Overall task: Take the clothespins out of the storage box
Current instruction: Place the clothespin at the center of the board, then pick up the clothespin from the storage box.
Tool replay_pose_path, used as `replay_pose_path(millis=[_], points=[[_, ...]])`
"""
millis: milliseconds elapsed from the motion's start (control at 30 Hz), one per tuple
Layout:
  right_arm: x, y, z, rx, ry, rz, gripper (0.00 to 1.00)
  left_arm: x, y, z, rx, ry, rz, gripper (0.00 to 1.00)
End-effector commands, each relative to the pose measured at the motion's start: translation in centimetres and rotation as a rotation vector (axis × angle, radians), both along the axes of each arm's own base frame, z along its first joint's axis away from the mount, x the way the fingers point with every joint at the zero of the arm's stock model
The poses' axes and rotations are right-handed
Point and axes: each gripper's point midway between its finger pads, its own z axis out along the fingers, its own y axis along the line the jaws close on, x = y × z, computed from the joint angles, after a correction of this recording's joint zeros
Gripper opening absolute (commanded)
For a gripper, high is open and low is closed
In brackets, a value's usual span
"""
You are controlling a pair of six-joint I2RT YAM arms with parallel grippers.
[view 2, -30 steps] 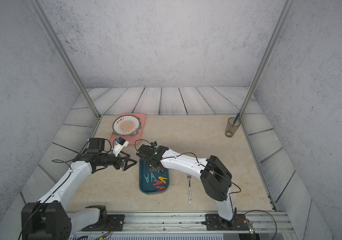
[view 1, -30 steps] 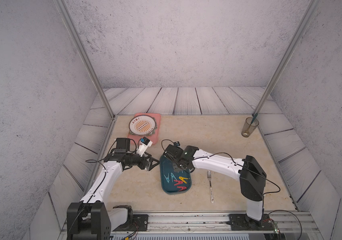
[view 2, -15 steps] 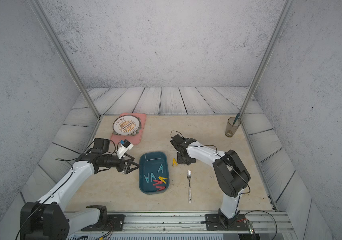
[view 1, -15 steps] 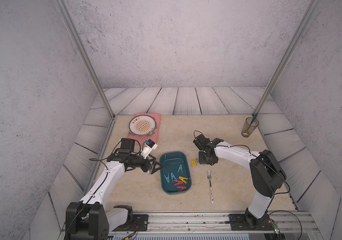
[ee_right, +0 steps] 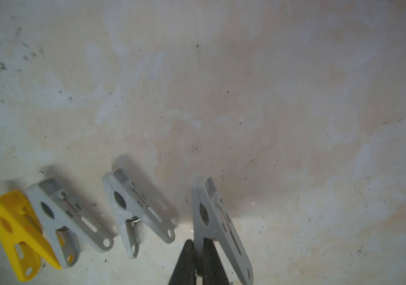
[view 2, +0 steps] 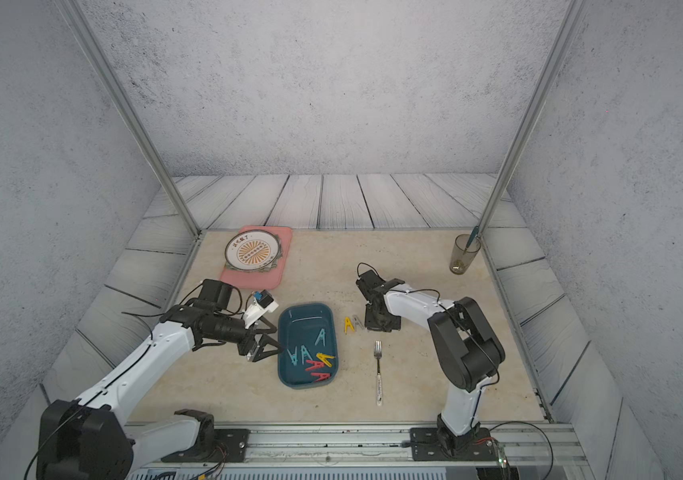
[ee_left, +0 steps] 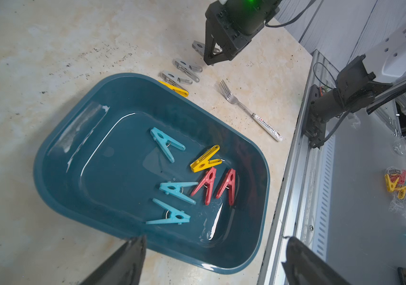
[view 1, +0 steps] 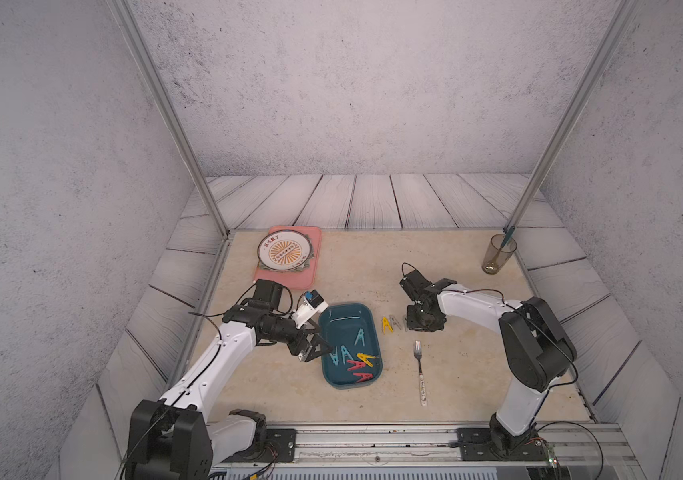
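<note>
I judged this the put-down step: my right gripper [ee_right: 198, 246], right of the storage box [view 1: 344, 324], had its fingers [ee_right: 186, 264] close either side of one leg of a grey clothespin [ee_right: 218, 222] on the table [view 1: 477, 374]; gripping or loose, I couldn't tell. My left gripper [view 1: 320, 347] hovered spread and empty at the box's left rim. Six clothespins [ee_left: 204, 160] lay inside; next I needed to free this one and lift clear.

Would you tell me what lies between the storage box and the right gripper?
A yellow clothespin, then two grey clothespins, in a row; the left wrist view shows them.
</note>
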Motion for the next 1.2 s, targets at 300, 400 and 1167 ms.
replay_pose_path(millis=[300, 400, 1167], points=[[-0.9, 4.3, 8.1, 0.156, -0.120, 0.134, 0.23, 2.5, 0.4, -0.4, 0.039, -0.038, 0.096, 0.92], [-1.9, 6.8, 9.5, 0.194, -0.134, 0.206, 0.24, 2.6, 0.4, -0.3, 0.038, -0.032, 0.102, 0.92], [-6.3, 18.8, 5.1, 0.138, -0.085, 0.175, 0.30, 3.8, 1.7, -1.5, 0.090, -0.034, 0.184, 0.92]])
